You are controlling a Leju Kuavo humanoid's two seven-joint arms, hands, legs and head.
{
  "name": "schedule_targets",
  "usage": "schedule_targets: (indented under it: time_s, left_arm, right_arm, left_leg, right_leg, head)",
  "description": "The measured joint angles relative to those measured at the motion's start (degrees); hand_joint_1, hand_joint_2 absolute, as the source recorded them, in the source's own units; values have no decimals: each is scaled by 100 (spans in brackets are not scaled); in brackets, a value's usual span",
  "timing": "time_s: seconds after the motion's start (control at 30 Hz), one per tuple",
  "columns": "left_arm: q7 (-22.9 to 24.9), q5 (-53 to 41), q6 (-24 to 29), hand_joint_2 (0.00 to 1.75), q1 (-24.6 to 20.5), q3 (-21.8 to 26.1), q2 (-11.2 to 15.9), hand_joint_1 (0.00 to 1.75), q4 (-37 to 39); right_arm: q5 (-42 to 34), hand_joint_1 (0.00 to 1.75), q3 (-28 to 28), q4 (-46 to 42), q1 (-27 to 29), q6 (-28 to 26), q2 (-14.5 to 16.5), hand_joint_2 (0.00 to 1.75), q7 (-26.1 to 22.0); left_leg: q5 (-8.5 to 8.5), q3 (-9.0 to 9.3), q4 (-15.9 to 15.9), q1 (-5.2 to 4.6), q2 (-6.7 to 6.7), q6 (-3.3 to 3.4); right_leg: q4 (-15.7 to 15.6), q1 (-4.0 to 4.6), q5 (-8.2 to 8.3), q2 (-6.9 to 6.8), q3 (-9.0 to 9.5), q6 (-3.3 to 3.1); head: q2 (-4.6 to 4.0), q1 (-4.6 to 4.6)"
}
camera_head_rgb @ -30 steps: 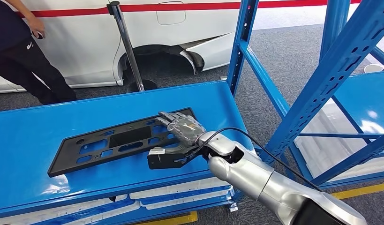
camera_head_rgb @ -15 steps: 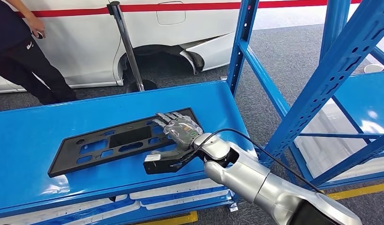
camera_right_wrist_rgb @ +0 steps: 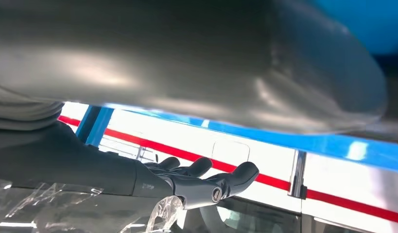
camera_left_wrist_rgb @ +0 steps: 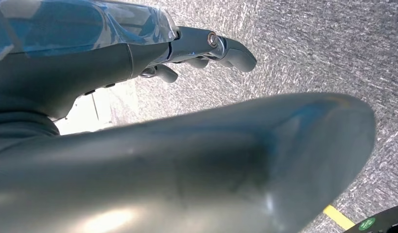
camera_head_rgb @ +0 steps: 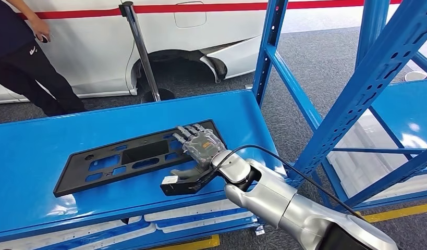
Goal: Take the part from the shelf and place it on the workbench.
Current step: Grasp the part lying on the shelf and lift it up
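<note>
The part (camera_head_rgb: 112,161) is a long black plastic panel with cut-outs, lying flat on the blue shelf board (camera_head_rgb: 44,140). My right hand (camera_head_rgb: 200,146) lies over its right end, fingers stretched out across the top and the thumb (camera_head_rgb: 181,172) at the front edge. In the right wrist view the fingers (camera_right_wrist_rgb: 197,179) are straight and slightly apart, with nothing clasped. My left hand (camera_left_wrist_rgb: 201,48) hangs over grey carpet, its fingers loose and holding nothing.
Blue shelf uprights (camera_head_rgb: 378,78) and a diagonal brace stand on the right. White wrapped packs (camera_head_rgb: 200,213) lie on the level below. Behind the shelf are a metal post (camera_head_rgb: 141,47), a white car (camera_head_rgb: 200,31) and a person (camera_head_rgb: 23,57) at the far left.
My right hand has slid a little to the left and nearer over the part's right end. The part itself has not moved.
</note>
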Motion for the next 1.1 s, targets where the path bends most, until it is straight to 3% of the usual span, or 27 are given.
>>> schedule_targets:
  time_s: [0.37,0.93,1.07,1.1]
  left_arm:
    - [2,0,33,0,-6,-2,21,0,0]
    - [37,-46,-25,0,-29,-2,70,0,0]
    - [39,-92,-16,0,-38,-2,83,0,0]
    - [41,-99,-14,0,-39,-2,87,0,0]
  right_arm:
    - [674,0,17,323,11,-48,105,0,28]
    - [676,0,8,429,67,-58,173,0,-38]
    - [645,0,4,473,75,-58,190,175,-78]
    - [638,0,2,487,77,-58,193,175,-87]
  left_leg:
    - [0,-1,0,0,0,0]
    - [0,-1,0,0,0,0]
    - [0,0,0,0,0,0]
    - [0,0,0,0,0,0]
  right_leg:
    - [0,0,0,0,-1,0]
    - [0,0,0,0,-1,0]
    - [0,0,0,0,-2,0]
    - [0,0,0,0,-2,0]
  head:
    - [0,0]
    - [0,0]
    - [0,0]
    - [0,0]
